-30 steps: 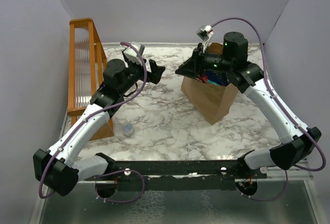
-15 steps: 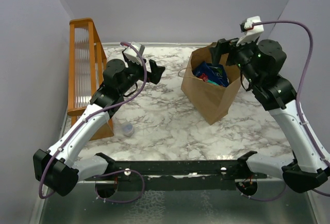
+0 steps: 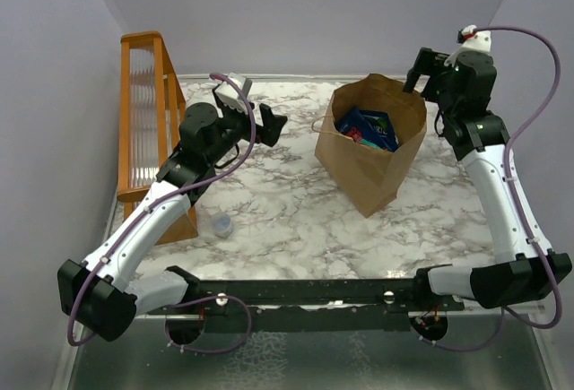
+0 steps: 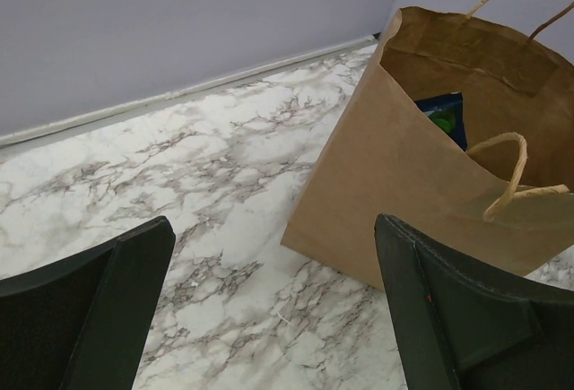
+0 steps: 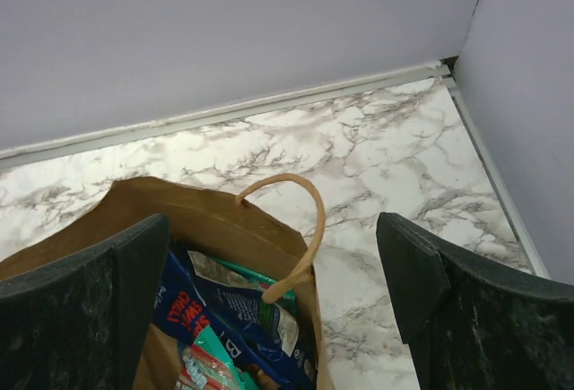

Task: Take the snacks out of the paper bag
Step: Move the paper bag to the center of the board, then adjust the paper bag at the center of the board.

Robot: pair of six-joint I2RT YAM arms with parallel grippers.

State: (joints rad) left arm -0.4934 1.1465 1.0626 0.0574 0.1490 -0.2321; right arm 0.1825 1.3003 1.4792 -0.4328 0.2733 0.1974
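Note:
The paper bag stands upright and open on the marble table, right of centre. Inside lie the snacks: dark blue and teal-green foil packets. My right gripper hangs open above the bag's far right rim, with nothing between its fingers; in the right wrist view the bag and one twisted handle lie below the right gripper. My left gripper is open and empty, held above the table left of the bag. A blue packet shows over the rim.
An orange wooden rack stands along the left wall. A small clear round cap lies on the table near the rack's front end. Grey walls close in the table at the back and on both sides.
My right gripper has opened and swung up from over the bag's mouth to its far right side, leaving the packets in view. The left arm has not moved.

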